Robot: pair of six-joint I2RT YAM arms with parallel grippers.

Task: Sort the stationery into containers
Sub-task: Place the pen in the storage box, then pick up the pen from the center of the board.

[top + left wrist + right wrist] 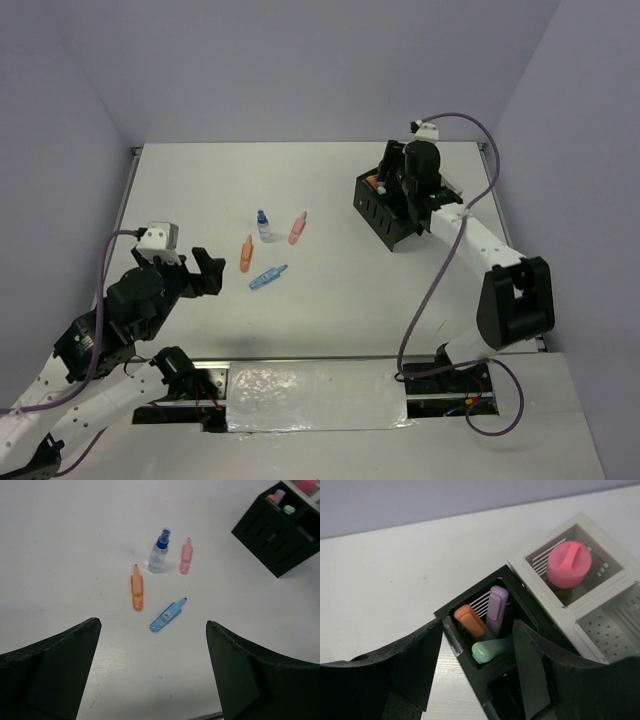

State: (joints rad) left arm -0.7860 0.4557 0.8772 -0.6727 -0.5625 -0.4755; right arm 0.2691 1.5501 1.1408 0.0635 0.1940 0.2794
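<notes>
Four pieces of stationery lie loose on the table: a blue-capped bottle (pixel 263 226), a pink highlighter (pixel 298 228), an orange one (pixel 246 253) and a blue one (pixel 268 277). My left gripper (pixel 205 272) hovers open just left of them; its wrist view shows the blue highlighter (pixel 167 616) ahead of the empty jaws. My right gripper (pixel 477 630) is open over the black container (pixel 470 591). Inside that container are orange (pixel 470 620), purple (pixel 496 609) and green (pixel 490 650) highlighters, the green one lying free between the jaws.
The white container (pixel 532 582) stands against the black one and holds a round pink item (pixel 568 564) in one compartment. The other compartment (pixel 610 625) shows only its mesh floor. The black container (pixel 380 210) sits at the table's far right.
</notes>
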